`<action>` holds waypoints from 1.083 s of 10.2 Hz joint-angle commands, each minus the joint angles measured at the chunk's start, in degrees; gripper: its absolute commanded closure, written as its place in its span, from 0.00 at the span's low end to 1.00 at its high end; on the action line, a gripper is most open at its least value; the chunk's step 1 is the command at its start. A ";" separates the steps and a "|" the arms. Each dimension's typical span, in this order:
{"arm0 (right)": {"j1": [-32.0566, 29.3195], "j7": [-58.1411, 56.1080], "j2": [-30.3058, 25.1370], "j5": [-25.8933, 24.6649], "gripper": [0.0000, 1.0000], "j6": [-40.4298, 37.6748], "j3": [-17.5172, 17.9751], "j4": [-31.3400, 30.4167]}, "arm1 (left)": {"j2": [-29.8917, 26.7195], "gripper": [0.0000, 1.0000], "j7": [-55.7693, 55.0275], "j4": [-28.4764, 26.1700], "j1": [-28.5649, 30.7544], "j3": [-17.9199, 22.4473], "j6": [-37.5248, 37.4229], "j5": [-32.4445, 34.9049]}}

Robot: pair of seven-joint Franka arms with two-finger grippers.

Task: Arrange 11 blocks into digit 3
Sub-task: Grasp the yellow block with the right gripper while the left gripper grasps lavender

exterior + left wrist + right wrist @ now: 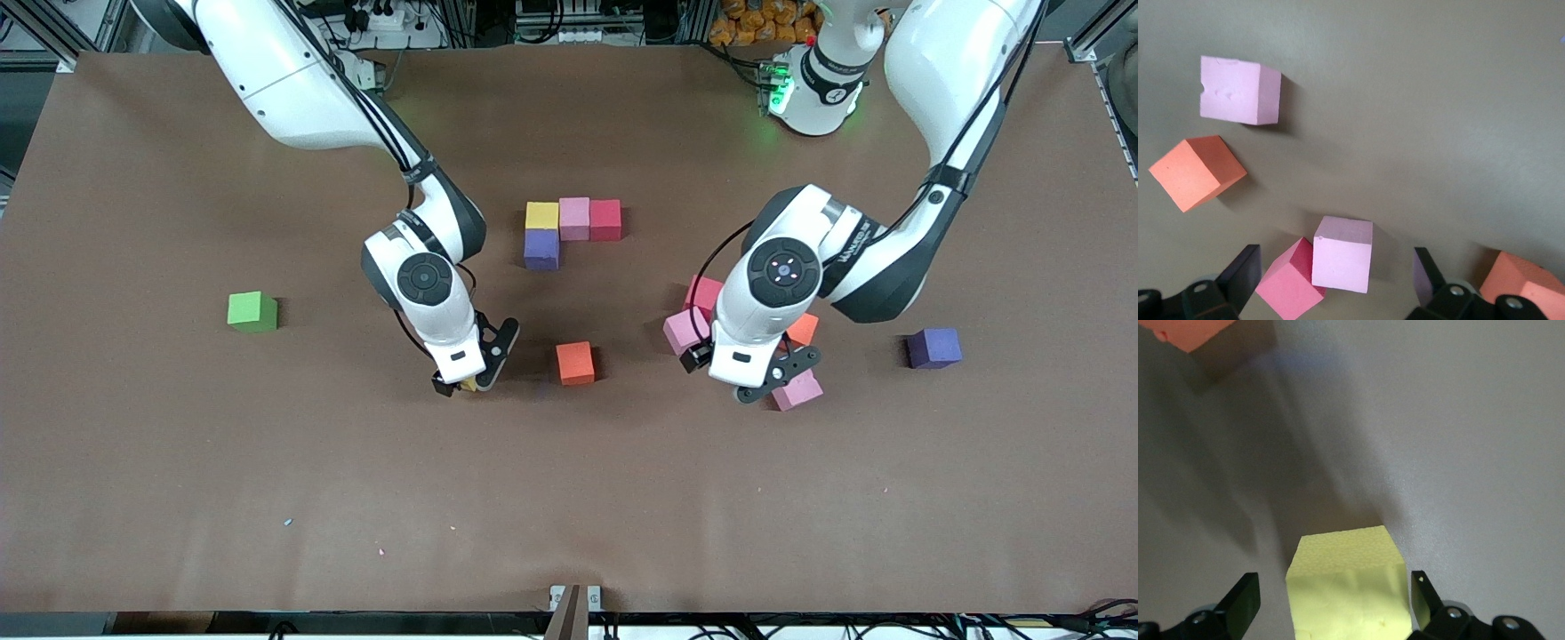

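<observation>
The right tool (464, 380), released, straddles a mostly hidden yellow block (1348, 587); the left tool (742, 378), released, hovers above half-covered blocks (1342, 253).

The front view looks down from high above the table's (178, 489) near edge toward the robots' bases along the top edge. Each wrist view looks down close between its own fingers. Front and left wrist views share the pink cube (797, 391) (1241, 90); front and right share the orange cube (575, 363) (1195, 333).
</observation>
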 commanded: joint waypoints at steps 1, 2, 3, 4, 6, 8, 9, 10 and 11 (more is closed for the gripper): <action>-0.70 -3.71 1.24 0.26 0.28 -0.05 0.37 1.28 | 0.47 0.00 3.62 -1.94 0.53 -0.41 1.16 -1.16; -0.35 -3.46 1.24 0.43 0.55 -0.05 0.28 1.19 | 0.47 0.00 3.80 -2.74 0.62 -0.42 2.65 -1.33; -0.44 -3.37 1.24 0.43 0.77 -0.05 0.37 1.19 | 0.82 0.00 3.89 -3.27 0.18 -0.42 4.06 -1.33; -0.35 -3.28 1.24 0.43 0.97 -0.14 0.37 1.19 | 1.52 0.00 3.89 -3.36 -0.34 -0.50 4.77 -1.33; -0.44 -3.11 1.16 0.52 1.00 -0.14 0.37 1.19 | 1.70 0.00 4.50 -6.59 0.00 -0.68 7.92 -1.33; -0.44 -2.67 0.90 2.44 1.00 -0.84 0.37 1.28 | 1.44 0.00 5.65 -10.91 0.44 -0.50 12.50 -1.07; -0.61 -1.71 0.54 6.46 1.00 -1.62 0.37 1.19 | 1.52 0.00 5.74 -11.18 0.44 -0.59 12.60 -0.90; -0.61 1.00 -0.33 9.63 1.00 -3.90 0.28 1.28 | 1.78 0.00 5.74 -11.88 0.35 -0.42 12.69 -0.46; -0.61 5.72 -0.95 9.92 1.00 -5.05 0.28 1.28 | 2.40 0.00 5.83 -12.15 0.35 -0.42 12.86 0.50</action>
